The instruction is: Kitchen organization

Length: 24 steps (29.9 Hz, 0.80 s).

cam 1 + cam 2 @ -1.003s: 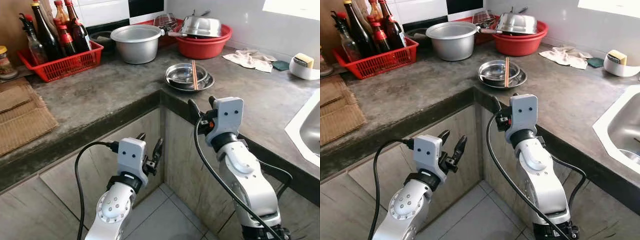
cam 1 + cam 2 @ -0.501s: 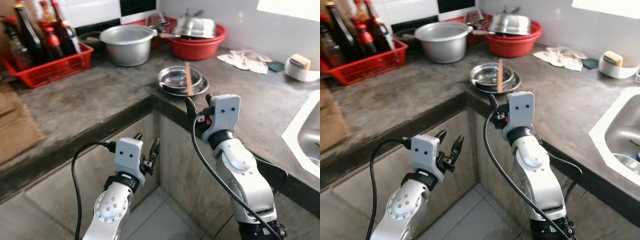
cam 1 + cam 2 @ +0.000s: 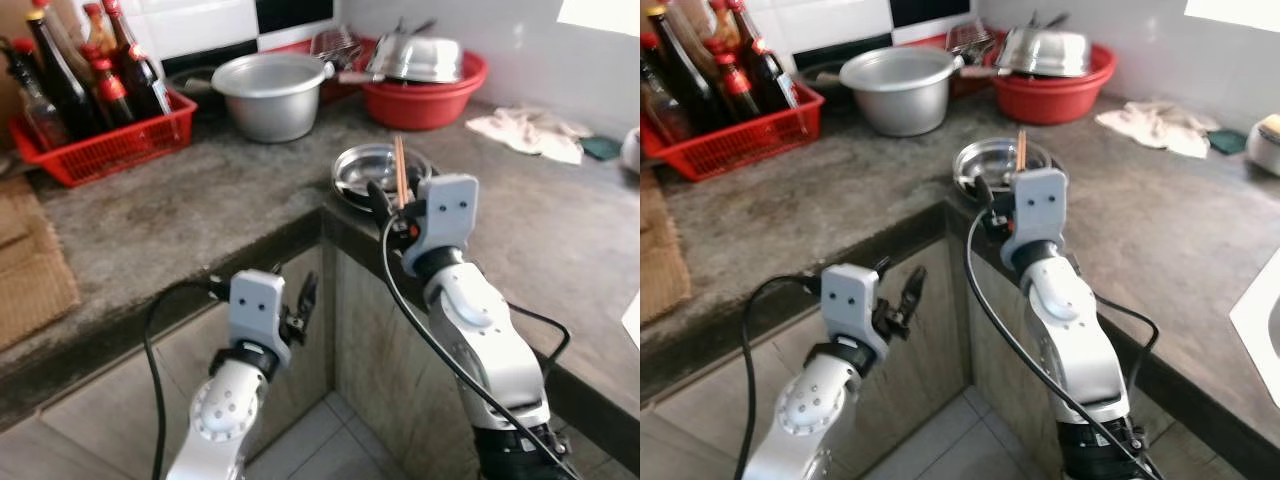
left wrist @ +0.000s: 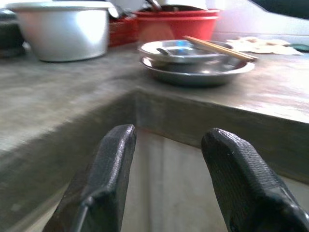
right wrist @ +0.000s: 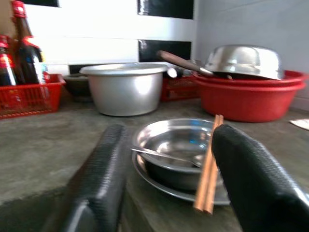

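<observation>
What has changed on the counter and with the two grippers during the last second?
The right gripper has advanced to the metal bowl with chopsticks, fingers open. The left gripper stays open and low before the cabinet. Nothing was grasped; the dishes did not move.

The right arm is hiding part of the steel plate (image 3: 352,160); a blurred, perhaps white, tub (image 3: 1270,143) is running off-frame.

A home kitchen: stone counter (image 3: 200,200), metal pot (image 3: 272,92), sauce bottles (image 3: 75,75).
</observation>
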Motion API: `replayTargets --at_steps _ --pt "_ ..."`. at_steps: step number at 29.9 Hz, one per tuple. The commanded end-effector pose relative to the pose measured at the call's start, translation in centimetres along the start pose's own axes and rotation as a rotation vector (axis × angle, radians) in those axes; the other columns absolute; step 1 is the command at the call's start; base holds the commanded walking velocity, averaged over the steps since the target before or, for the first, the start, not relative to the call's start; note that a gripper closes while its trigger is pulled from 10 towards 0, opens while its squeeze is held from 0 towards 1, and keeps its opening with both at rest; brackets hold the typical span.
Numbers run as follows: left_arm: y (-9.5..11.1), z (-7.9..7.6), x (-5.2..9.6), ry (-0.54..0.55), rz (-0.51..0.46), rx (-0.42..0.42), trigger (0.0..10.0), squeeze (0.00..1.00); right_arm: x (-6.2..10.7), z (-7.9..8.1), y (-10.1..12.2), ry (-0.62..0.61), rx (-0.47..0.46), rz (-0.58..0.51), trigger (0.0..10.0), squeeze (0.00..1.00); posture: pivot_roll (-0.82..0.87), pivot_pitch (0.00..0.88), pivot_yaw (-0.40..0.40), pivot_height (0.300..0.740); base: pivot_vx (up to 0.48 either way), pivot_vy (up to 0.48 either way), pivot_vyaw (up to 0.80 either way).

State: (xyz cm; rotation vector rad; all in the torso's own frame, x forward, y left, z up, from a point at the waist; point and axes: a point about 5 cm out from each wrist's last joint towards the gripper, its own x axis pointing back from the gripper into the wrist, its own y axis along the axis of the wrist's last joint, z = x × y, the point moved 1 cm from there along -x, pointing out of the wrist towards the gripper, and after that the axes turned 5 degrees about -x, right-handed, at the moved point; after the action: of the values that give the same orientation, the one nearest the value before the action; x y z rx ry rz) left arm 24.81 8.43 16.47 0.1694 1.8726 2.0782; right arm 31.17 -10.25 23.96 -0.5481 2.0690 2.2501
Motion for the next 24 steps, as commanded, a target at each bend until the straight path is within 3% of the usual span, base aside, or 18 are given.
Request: replayTargets --at_steps 1,9,10,11,12,13,24 --pt "-0.1 0.2 0.2 0.0 0.009 -0.013 10.0 0.0 -0.5 0.5 0.4 0.016 -0.004 -0.027 10.0 1.0 0.09 0.091 -0.02 0.74 0.0 0.0 0.0" --pt "-1.1 -1.4 1.5 -0.091 0.021 -0.021 10.0 0.0 -2.2 0.8 -1.2 -0.051 0.079 0.023 10.0 1.0 0.1 0.097 -0.031 0.74 0.0 0.0 0.0" --pt "-1.0 -1.8 1.7 -0.111 0.012 -0.013 10.0 0.0 -2.5 0.4 -1.4 -0.088 0.102 0.031 10.0 0.78 0.11 0.098 -0.035 0.74 0.0 0.0 0.0" --pt "-1.0 -2.0 1.8 -0.122 0.007 -0.011 10.0 0.0 -2.6 0.3 -1.5 -0.099 0.11 0.035 10.0 0.78 0.11 0.099 -0.036 0.74 0.0 0.0 0.0" --pt "-0.9 -2.2 1.9 -0.131 0.002 -0.011 10.0 0.0 -2.8 0.2 -1.6 -0.111 0.121 0.039 10.0 0.04 0.11 0.099 -0.036 0.74 0.0 0.0 0.0" --pt "-0.9 -2.3 1.9 -0.136 -0.001 -0.012 10.0 0.0 -2.8 0.0 -1.8 -0.127 0.13 0.044 10.0 0.0 0.11 0.098 -0.037 0.74 0.0 0.0 0.0" --pt "-0.5 -2.7 2.1 -0.154 -0.035 0.005 10.0 0.0 -4.0 -1.1 -4.0 -0.216 0.115 0.102 10.0 0.0 0.11 0.098 -0.044 0.74 0.0 0.0 0.0"
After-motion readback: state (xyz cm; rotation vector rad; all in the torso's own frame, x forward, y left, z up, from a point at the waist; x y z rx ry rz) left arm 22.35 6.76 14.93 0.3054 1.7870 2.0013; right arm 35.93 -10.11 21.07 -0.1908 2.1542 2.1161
